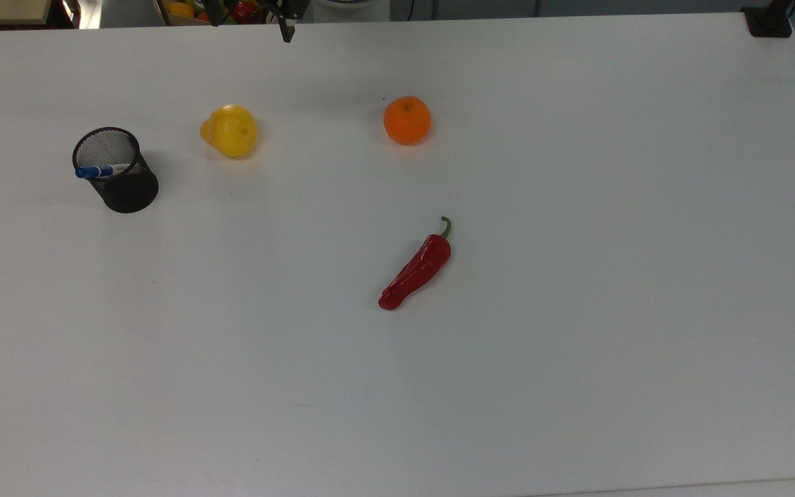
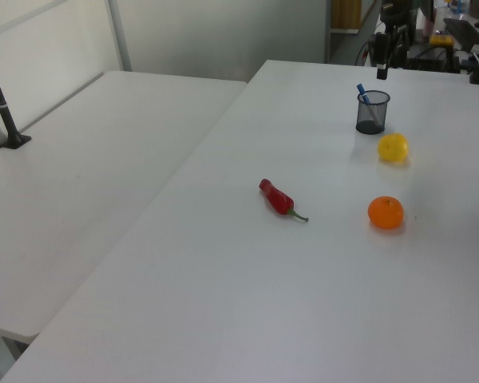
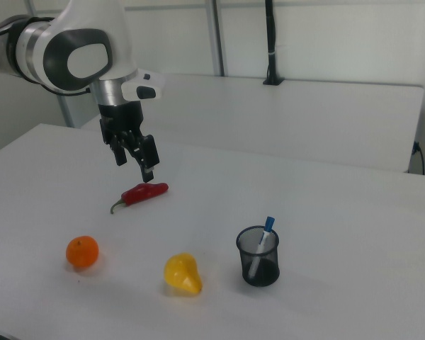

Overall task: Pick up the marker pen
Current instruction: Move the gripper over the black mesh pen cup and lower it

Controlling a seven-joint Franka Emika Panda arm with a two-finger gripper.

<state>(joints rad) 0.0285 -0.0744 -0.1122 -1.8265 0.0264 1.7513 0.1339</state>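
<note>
While the arm hung above the table (image 3: 354,212), the scene stood thus:

Gripper: the gripper (image 3: 134,157) was up in the air, clear of everything, its fingers spread with nothing between them. In the right view it showed above the chili, at the right view's left. In the top view one fingertip (image 1: 288,29) poked in at the upper edge.

Marker: the marker (image 3: 262,244) stood tilted in the cup (image 3: 258,257), blue cap up and past the rim. In the top view the marker (image 1: 99,170) leaned toward the top view's left.

Cup: black mesh, upright, at the top view's left (image 1: 119,172), near the pear.

Pear: yellow pear (image 1: 230,130), between cup and orange in the top view, apart from both.

Orange: the orange (image 1: 407,120) sat well apart from the cup.

Chili: red chili (image 1: 417,268), lying flat near the table's middle, green stem toward the orange.
</note>
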